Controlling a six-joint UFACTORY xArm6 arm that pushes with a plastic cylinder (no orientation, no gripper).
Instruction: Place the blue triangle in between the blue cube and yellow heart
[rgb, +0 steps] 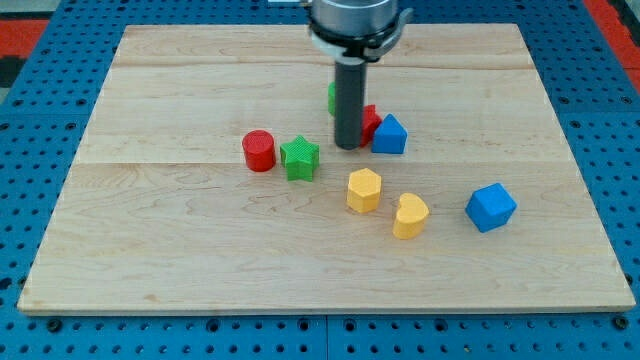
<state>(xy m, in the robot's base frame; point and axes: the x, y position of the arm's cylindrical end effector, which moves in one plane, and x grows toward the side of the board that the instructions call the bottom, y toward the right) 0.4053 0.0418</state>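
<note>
The blue triangle (390, 134) sits right of centre on the wooden board (200, 250). The blue cube (490, 207) lies toward the view's lower right. The yellow heart (410, 215) lies left of the cube, with a gap between them. My tip (347, 146) rests on the board just left of the blue triangle, with a red block (370, 122) between the rod and the triangle. The triangle is above and left of the gap between heart and cube.
A yellow hexagon block (364, 190) lies left of the heart. A green star (300, 158) and a red cylinder (258, 151) sit to the left of my tip. A green block (331, 97) is mostly hidden behind the rod.
</note>
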